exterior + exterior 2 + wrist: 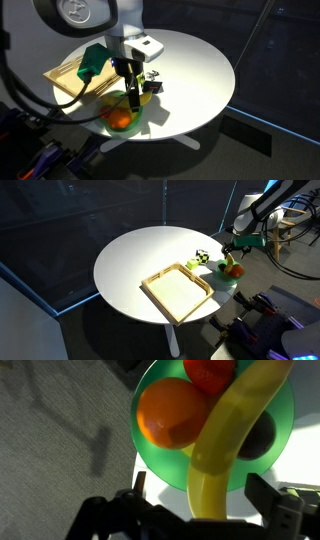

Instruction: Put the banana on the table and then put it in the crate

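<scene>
Hovering over green plate (160, 465), pincer (200, 495) spread wide, jaws either side of banana (225, 430), nothing gripped. Banana lies across plate, upper right to bottom centre of wrist view, touching orange round fruit (170, 415). Crate (180, 292) on tabletop (130, 255), near plate.

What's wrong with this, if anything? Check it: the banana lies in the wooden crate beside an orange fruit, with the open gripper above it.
One thing is wrong: the banana lies on the green plate, not in the crate. The wrist view shows it there, beside the orange fruit, with the open gripper above it.
</scene>
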You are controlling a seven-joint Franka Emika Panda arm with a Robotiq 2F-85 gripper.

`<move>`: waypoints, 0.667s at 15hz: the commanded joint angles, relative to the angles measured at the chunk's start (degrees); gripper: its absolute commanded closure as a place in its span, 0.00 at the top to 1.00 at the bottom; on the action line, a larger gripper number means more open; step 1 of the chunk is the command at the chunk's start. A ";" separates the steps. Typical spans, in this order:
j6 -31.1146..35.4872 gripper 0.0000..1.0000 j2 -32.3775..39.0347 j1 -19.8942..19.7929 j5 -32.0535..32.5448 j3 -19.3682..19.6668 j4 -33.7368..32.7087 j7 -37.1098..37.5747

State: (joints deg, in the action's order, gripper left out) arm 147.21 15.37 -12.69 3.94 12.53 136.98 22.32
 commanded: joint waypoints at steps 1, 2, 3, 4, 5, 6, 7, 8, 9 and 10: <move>0.73 1.00 1.19 1.06 -1.39 1.11 -0.58 -1.49; 0.73 1.00 1.44 1.05 -1.47 1.13 -0.63 -1.59; 0.72 1.00 1.66 1.07 -1.47 1.19 -0.69 -1.61; 0.69 1.00 1.84 1.10 -1.49 1.25 -0.75 -1.62; 0.73 1.00 2.03 1.16 -1.43 1.36 -0.82 -1.55; 0.69 0.75 2.20 1.15 -1.49 1.39 -0.88 -1.61; 0.77 0.74 2.32 1.22 -1.38 1.49 -0.90 -1.51; 0.68 0.66 2.37 1.23 -1.45 1.50 -0.91 -1.54; 0.46 0.58 2.44 1.38 -1.27 1.63 -1.00 -1.21; 0.11 0.49 2.35 1.57 -1.01 1.74 -1.00 -1.04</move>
State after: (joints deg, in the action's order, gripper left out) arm 147.29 17.30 -12.36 3.94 13.05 136.58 22.31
